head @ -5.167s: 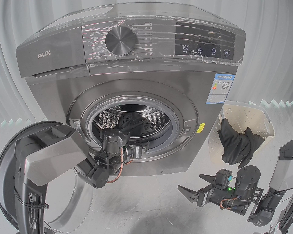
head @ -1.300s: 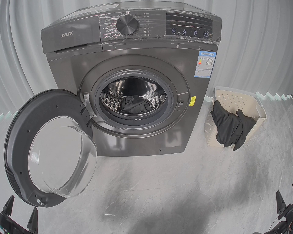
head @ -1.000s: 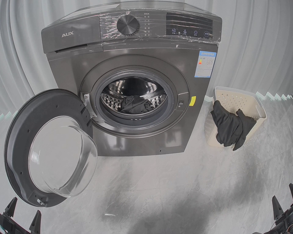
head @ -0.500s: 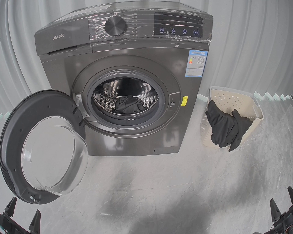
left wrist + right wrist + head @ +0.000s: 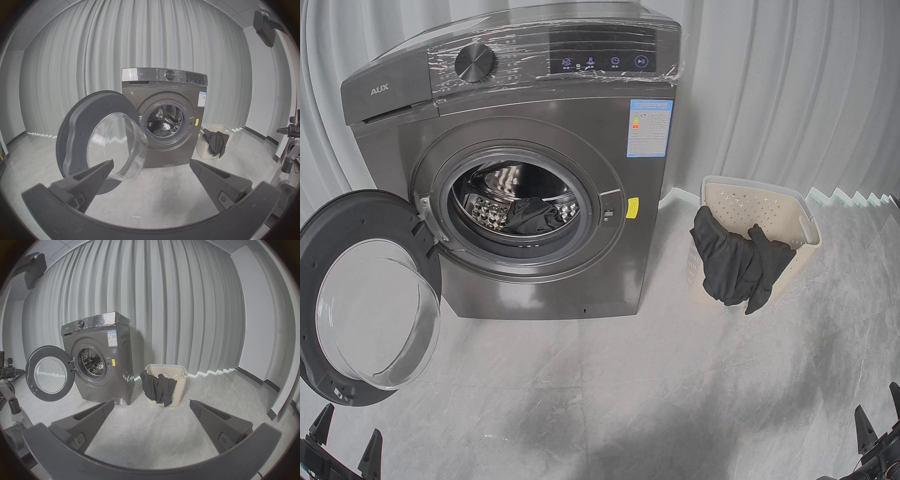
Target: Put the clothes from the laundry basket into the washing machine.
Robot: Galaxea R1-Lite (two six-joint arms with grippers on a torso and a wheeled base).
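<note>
The grey washing machine (image 5: 512,156) stands with its round door (image 5: 359,294) swung wide to the left. A dark garment (image 5: 531,215) lies in the drum. To the machine's right a cream laundry basket (image 5: 765,206) holds black clothes (image 5: 737,262) that hang over its front rim. My left gripper (image 5: 347,437) sits low at the near left corner, open and empty. My right gripper (image 5: 878,415) is low at the near right corner, also open and empty. Both are far back from the machine (image 5: 165,115) and the basket (image 5: 175,374).
Pale marbled floor (image 5: 625,387) spreads wide between me and the machine. White pleated curtains (image 5: 787,87) run behind everything. The open door juts out over the floor at the left.
The camera has backed away from the machine and then turned right, so machine and basket slid left in the picture. Earlier my left gripper was at the drum mouth; both grippers now sit low.
</note>
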